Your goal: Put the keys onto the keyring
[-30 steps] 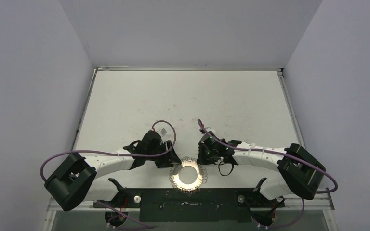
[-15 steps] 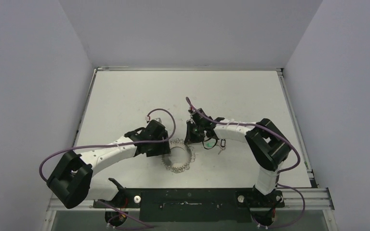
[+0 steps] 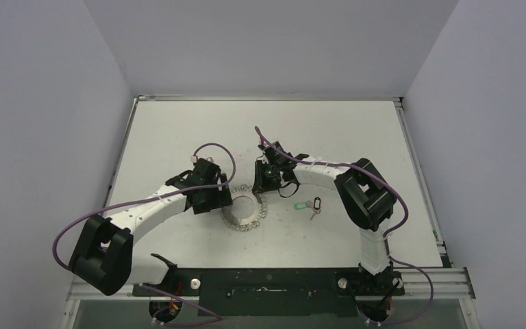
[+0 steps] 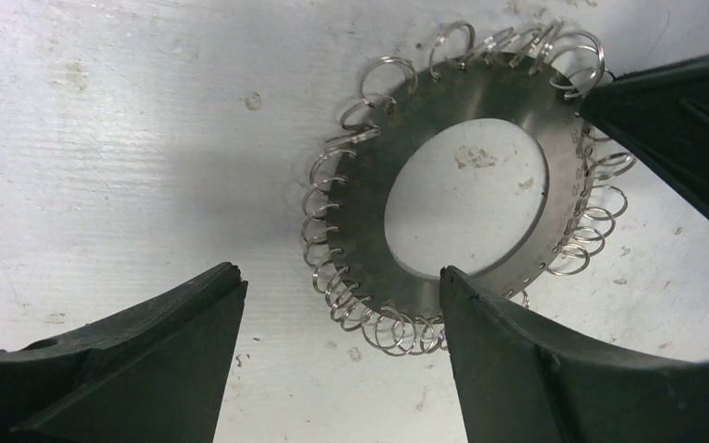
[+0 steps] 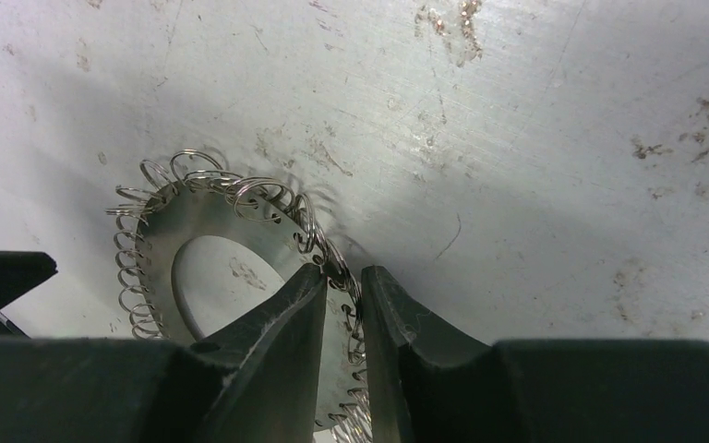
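Keys [image 3: 309, 205] lie released; right tool [image 5: 342, 277] now sits part open around keyring's edge.

Shiny silver keyring [image 4: 360, 221] with wire-loop fringe; keys [image 3: 301, 205] carry green and black tags; table [image 3: 178, 137] white, grey scuffs; cables [image 3: 55, 240] purple.

The keyring [image 4: 480, 92] is showing dull, brushed grey metal, its thin wire loops gleaming brighter. The table [image 4: 102, 138] is looking matt white, scuffed, scratched and speckled with grime.
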`<act>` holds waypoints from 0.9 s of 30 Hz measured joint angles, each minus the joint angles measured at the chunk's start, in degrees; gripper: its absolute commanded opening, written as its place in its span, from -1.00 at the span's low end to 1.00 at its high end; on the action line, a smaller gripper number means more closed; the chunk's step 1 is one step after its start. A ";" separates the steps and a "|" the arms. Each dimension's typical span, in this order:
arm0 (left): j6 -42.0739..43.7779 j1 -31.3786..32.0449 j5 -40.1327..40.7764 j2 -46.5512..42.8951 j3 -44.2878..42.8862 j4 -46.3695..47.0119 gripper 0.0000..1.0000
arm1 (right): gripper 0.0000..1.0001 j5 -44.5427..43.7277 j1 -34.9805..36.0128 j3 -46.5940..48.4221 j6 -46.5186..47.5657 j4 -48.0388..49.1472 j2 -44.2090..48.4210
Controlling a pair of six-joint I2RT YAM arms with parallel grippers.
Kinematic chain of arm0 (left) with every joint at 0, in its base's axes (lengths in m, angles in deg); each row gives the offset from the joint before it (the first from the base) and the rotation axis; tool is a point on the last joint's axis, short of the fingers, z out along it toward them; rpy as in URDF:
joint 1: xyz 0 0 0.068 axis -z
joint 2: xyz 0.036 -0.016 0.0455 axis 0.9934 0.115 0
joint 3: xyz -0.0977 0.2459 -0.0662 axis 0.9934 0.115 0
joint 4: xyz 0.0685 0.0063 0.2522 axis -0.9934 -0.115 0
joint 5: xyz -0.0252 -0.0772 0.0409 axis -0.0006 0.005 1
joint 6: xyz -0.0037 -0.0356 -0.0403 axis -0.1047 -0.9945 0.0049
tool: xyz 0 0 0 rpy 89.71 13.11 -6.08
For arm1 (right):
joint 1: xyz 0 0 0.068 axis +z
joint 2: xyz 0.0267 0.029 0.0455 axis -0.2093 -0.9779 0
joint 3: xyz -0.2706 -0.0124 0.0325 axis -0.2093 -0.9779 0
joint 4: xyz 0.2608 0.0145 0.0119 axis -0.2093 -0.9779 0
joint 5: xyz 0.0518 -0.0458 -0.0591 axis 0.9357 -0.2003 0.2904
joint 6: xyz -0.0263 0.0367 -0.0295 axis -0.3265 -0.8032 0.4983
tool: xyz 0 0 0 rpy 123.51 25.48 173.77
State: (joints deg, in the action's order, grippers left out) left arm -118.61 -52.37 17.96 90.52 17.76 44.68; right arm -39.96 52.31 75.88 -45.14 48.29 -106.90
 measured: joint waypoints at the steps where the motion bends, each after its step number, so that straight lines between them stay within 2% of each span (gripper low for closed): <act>1: 0.07 -0.94 -0.59 0.00 0.28 0.63 0.49 | -0.51 0.02 0.09 -0.13 0.00 0.20 0.04; 9: -1.51 -8.35 -10.25 -0.15 8.02 9.31 0.39 | -0.66 0.22 1.11 -6.54 -1.27 3.96 3.65; 12: -2.71 -9.03 -13.62 0.74 8.87 13.75 0.28 | -0.67 0.20 2.64 -11.02 -2.69 5.01 6.69; 15: -2.78 -9.09 -16.59 2.69 8.72 16.63 0.26 | -0.66 0.00 4.72 -14.01 -4.07 5.22 8.96; 23: 0.48 -9.33 -19.89 11.32 1.03 17.27 0.28 | -0.49 -0.59 8.11 -19.52 -7.32 4.07 14.16; 27: 2.62 -8.85 -18.84 12.31 -1.03 14.95 0.40 | -0.16 -1.42 7.41 -19.93 -6.80 0.83 15.98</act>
State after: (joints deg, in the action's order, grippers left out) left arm -115.98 -61.22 -0.88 102.82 16.73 59.63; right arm -41.38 59.72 55.95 -51.94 49.12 -90.93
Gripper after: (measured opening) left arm 0.664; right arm 0.325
